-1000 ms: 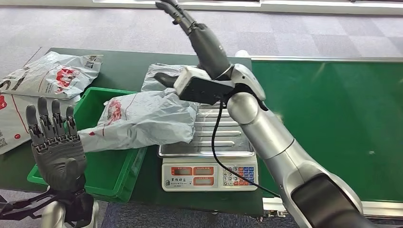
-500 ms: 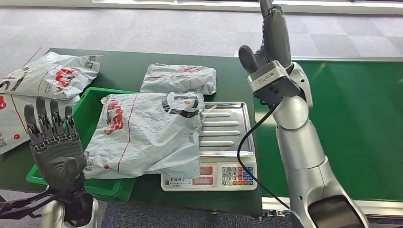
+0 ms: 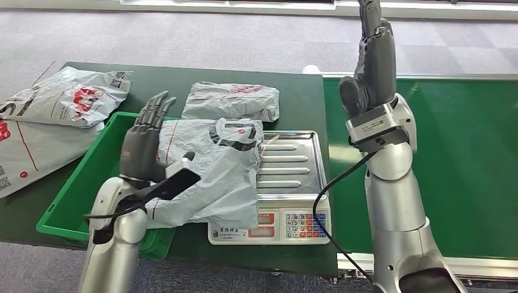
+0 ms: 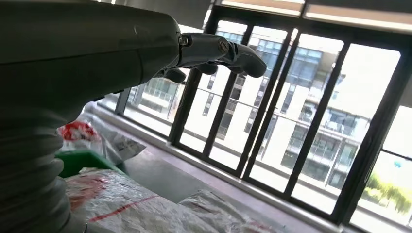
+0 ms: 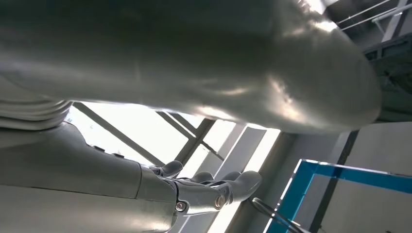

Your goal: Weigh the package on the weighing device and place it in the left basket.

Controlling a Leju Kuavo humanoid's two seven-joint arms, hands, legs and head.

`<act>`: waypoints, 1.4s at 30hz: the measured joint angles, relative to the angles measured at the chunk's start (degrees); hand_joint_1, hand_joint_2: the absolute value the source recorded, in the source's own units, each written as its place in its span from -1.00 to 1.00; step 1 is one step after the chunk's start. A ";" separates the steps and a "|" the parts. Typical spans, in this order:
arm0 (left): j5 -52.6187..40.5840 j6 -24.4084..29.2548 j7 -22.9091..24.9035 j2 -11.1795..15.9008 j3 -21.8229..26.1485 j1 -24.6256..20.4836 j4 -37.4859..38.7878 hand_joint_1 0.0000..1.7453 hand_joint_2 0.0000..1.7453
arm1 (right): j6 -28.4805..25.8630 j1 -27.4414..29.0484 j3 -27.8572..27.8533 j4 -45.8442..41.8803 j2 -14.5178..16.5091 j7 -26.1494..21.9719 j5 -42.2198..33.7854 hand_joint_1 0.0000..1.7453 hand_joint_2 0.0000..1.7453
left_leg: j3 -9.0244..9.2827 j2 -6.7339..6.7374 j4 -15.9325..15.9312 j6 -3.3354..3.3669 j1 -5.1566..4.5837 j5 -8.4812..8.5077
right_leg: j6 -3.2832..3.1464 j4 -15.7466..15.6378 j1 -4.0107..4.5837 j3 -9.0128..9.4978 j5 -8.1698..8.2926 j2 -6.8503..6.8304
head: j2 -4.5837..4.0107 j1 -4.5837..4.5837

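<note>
While the package lies half on the weighing device and half over the left basket, weighing looks done and binning unfinished. At its nine o'clock, the left robot hand hovers empty, fingers spread; the right robot hand points up, empty, at two o'clock.

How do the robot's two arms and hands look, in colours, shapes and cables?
Both arms are smooth silver tubes with rounded joints. The left hand and the right hand are dark grey, with jointed darker fingers and a thick thumb. A light grey camera box sits at the right wrist, and a black cable hangs from it. A similar box with a black cable sits at the left wrist.
</note>
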 joint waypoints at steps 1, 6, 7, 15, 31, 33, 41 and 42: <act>-4.52 0.92 1.40 0.88 -2.75 -3.09 5.19 -1.00 1.00 | -0.24 0.08 0.00 0.19 0.33 -0.31 0.37 -1.00 -1.00 | -0.03 0.03 0.00 -0.01 0.00 0.04 | -0.02 0.01 0.01 -0.01 0.06 0.02 | 0.00 0.00; -9.07 3.40 2.88 3.17 -10.03 -10.84 19.98 -1.00 1.00 | -0.96 0.44 0.00 0.75 1.04 -0.69 0.98 -1.00 -1.00 | -0.02 0.37 -0.01 -0.03 0.00 0.06 | -0.07 0.03 0.00 -0.14 0.19 0.28 | 0.00 0.00; -9.94 2.46 3.38 3.51 -10.89 -11.76 21.64 -1.00 1.00 | -0.98 0.47 0.00 0.81 1.06 -0.60 0.98 -1.00 -1.00 | -0.04 0.35 -0.01 -0.03 0.00 0.06 | -0.07 0.03 0.01 -0.15 0.19 0.27 | 0.00 0.00; -16.25 -3.84 3.04 5.80 -21.41 -24.65 41.49 -1.00 1.00 | -2.38 0.11 -0.17 1.94 1.86 0.99 0.83 -1.00 -1.00 | -0.11 0.24 -0.01 -0.05 0.02 0.09 | -0.05 0.04 0.04 -0.17 0.18 0.20 | 0.00 0.01; -7.82 -19.95 -11.76 6.80 -28.63 -33.98 55.76 1.00 1.00 | -2.81 1.73 -2.52 2.43 0.84 0.66 0.13 -1.00 -1.00 | 0.02 0.28 -0.02 -0.06 0.02 0.09 | -0.06 0.04 0.05 -0.10 0.19 0.23 | 0.00 0.00; -7.35 -19.71 -11.77 6.80 -28.71 -34.13 56.02 1.00 1.00 | -2.84 2.14 -2.74 2.35 0.68 0.74 0.19 -1.00 -1.00 | 0.02 0.28 -0.01 -0.06 0.02 0.10 | -0.06 0.04 0.04 -0.10 0.19 0.23 | 0.00 0.00; -1.10 -9.29 -10.95 7.02 -29.30 -34.40 55.73 1.00 1.00 | -2.56 5.58 -4.17 -0.25 0.53 1.45 1.16 -1.00 -1.00 | -0.02 0.24 -0.01 -0.06 0.02 0.09 | -0.06 0.04 0.04 -0.12 0.19 0.21 | 0.00 0.00; -0.21 -6.18 -10.32 7.14 -29.25 -34.36 55.22 1.00 1.00 | -2.49 6.16 -4.45 -0.74 0.51 1.42 1.29 -1.00 -1.00 | -0.04 0.23 -0.01 -0.06 0.02 0.10 | -0.06 0.04 0.04 -0.12 0.19 0.20 | 0.00 0.01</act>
